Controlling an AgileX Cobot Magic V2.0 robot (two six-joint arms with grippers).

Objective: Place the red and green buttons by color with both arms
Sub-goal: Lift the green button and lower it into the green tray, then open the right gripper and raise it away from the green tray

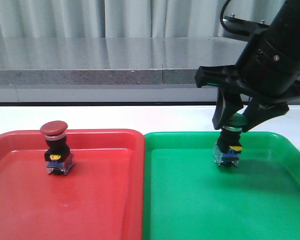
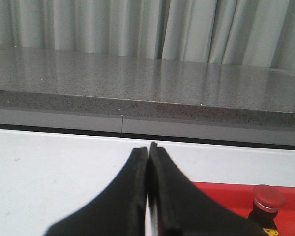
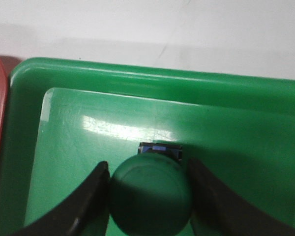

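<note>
Red tray (image 1: 115,200) beside green tray (image 1: 230,210), white table (image 1: 140,117), grey curtain (image 1: 115,17).

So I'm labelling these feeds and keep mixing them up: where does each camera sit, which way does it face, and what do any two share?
Front: faces forward over the table at the red tray and green tray; the right gripper shows.
Left wrist: on the left arm, looks level across the table; the left gripper is shut and empty.
Right wrist: looks straight down at the green button between its fingers.
Shared: front and left wrist both show the red button.
</note>
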